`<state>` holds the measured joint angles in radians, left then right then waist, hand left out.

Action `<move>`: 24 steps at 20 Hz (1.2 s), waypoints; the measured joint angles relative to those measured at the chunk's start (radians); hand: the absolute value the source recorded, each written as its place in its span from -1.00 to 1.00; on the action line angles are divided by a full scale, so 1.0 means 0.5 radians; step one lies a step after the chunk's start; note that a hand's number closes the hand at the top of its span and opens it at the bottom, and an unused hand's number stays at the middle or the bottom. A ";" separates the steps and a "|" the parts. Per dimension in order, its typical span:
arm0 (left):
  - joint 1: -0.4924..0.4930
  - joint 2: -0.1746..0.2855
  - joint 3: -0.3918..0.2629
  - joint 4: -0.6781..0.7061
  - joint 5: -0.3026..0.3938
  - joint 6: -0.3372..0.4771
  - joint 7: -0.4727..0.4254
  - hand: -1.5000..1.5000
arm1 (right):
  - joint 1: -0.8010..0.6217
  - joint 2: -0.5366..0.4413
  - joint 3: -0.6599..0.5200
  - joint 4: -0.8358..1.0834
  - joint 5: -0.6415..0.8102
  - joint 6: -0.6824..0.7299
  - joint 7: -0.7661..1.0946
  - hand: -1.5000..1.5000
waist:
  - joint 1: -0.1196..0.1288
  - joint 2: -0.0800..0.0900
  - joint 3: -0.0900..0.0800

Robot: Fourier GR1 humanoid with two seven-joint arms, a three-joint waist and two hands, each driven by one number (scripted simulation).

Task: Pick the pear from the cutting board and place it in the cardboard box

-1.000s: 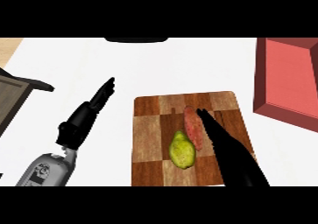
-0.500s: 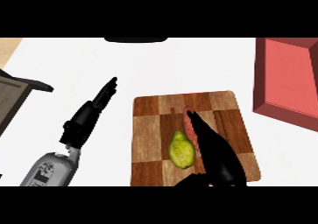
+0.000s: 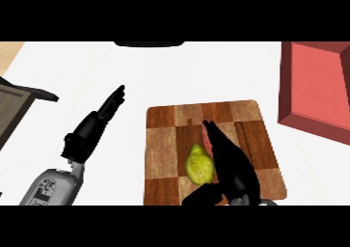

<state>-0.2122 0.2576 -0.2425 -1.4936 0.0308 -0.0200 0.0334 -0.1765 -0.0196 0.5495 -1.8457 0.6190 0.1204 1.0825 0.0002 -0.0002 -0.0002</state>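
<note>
Head view: the yellow-green pear lies lengthwise on the wooden cutting board, near its middle. The right hand reaches over the board with straight fingers laid along the pear's right side. Its thumb sits just below the fruit, not closed round it. The left hand is over the white counter left of the board, fingers straight, holding nothing. The reddish cardboard box stands at the upper right, apart from the board.
</note>
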 measured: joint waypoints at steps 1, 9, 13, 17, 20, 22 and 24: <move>0.000 -0.013 0.006 0.019 -0.007 -0.005 -0.007 0.00 | 0.005 0.005 0.008 0.019 0.003 0.001 -0.004 -1.00 | -0.001 0.000 0.000; -0.002 -0.071 0.055 -0.017 -0.065 -0.046 0.042 0.00 | -0.027 0.022 0.029 0.179 -0.055 -0.007 -0.031 -1.00 | 0.003 -0.001 0.000; -0.025 -0.088 0.095 -0.020 -0.077 -0.075 0.076 0.00 | -0.032 0.019 0.033 0.186 -0.085 -0.007 -0.024 -1.00 | 0.001 -0.003 -0.001; 0.049 -0.094 0.103 -0.063 -0.104 -0.103 0.049 0.00 | 0.018 0.023 0.040 0.243 -0.068 -0.016 -0.069 -1.00 | 0.002 -0.009 -0.004; -0.004 -0.114 0.128 -0.008 -0.124 -0.123 0.038 0.00 | 0.013 0.022 0.102 0.285 -0.055 -0.050 -0.069 -1.00 | -0.001 -0.013 -0.006; 0.007 -0.124 0.136 -0.035 -0.121 -0.132 0.051 0.00 | 0.020 0.018 0.138 0.314 -0.036 -0.062 -0.069 -1.00 | 0.001 -0.017 -0.008; 0.008 -0.139 0.140 -0.024 -0.135 -0.133 0.040 0.00 | -0.004 0.019 0.159 0.362 -0.021 -0.074 -0.067 -1.00 | 0.002 -0.020 -0.009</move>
<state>-0.2084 0.1883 -0.1725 -1.5058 -0.0367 -0.0867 0.0532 -0.1787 -0.0101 0.6289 -1.6647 0.6084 0.0834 1.0491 0.0012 -0.0100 -0.0048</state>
